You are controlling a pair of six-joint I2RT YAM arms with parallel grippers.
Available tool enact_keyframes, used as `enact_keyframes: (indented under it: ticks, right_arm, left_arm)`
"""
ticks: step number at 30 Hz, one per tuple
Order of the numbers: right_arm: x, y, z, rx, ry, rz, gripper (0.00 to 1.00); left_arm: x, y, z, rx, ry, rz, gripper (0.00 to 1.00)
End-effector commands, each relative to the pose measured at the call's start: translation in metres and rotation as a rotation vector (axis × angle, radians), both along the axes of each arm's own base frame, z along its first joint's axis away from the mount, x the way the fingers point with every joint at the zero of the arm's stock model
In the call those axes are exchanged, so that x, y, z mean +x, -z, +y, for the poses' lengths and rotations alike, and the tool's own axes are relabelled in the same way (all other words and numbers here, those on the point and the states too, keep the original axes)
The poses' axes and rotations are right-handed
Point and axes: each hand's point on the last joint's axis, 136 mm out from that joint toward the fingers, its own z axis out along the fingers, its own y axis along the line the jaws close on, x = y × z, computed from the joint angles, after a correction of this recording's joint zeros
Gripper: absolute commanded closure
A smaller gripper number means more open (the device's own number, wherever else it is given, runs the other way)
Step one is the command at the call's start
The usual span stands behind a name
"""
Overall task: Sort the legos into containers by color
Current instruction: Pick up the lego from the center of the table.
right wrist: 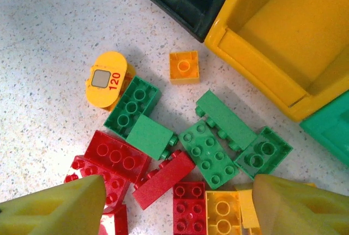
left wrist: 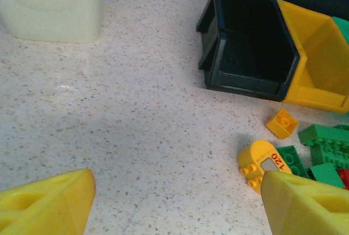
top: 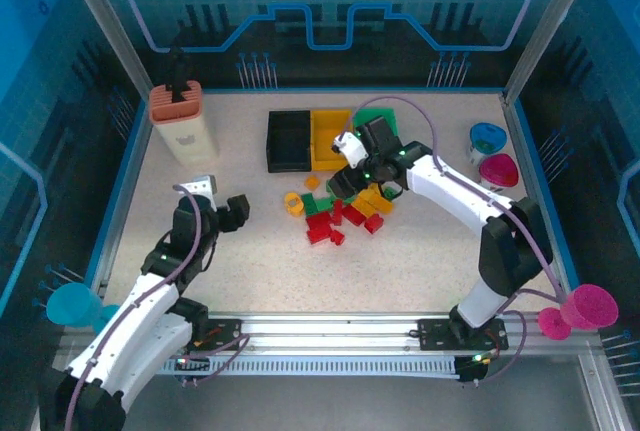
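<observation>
Stock on the sorting table: bricks loose beside three bins

Speckled white table top (top: 250, 261), blue rail around its edge.

Tall beige box with salmon top (top: 183, 123), upright at the far left, well apart from the bins.

Black rectangular plastic bin (top: 288, 141), yellow rectangular plastic bin (top: 330, 137) and green rectangular plastic bin (top: 375, 117), set side by side in one row at the far middle. Black stands on the left, yellow between, green on the right and partly behind the right arm.

Round blue cup (top: 487, 138) and round pink cup (top: 498, 169), near each other at the far right.

Right gripper (right wrist: 177, 191), over the heap, jaws spread wide with nothing between them.

Left gripper (left wrist: 177, 191), over bare table left of the heap, jaws likewise parted and holding nothing.

Heap of small red, yellow and green plastic building bricks (top: 335, 213), on the table just in front of the bins, mostly touching or overlapping.

Yellow rounded piece marked 120 (right wrist: 106, 79), at the heap's left edge, against a green brick (right wrist: 132, 102).

Small yellow square brick (right wrist: 184, 66), alone, near the yellow bin's front wall.
</observation>
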Motion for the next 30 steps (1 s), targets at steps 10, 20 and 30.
enact_keyframes:
  ticks: [10, 20, 30]
  right_arm:
    - [0.023, 0.004, 0.011, -0.074, 0.004, 0.024, 0.2]
    - [0.034, 0.055, 0.02, -0.072, 0.147, 0.16, 0.23]
    - [0.046, 0.089, 0.013, -0.15, 0.248, 0.212, 0.26]
  left_arm:
    - [-0.005, 0.012, 0.01, 0.058, -0.037, 0.015, 0.2]
    - [-0.005, 0.012, 0.009, 0.06, -0.031, 0.013, 0.21]
    - [-0.006, 0.011, 0.009, 0.06, -0.032, 0.012, 0.21]
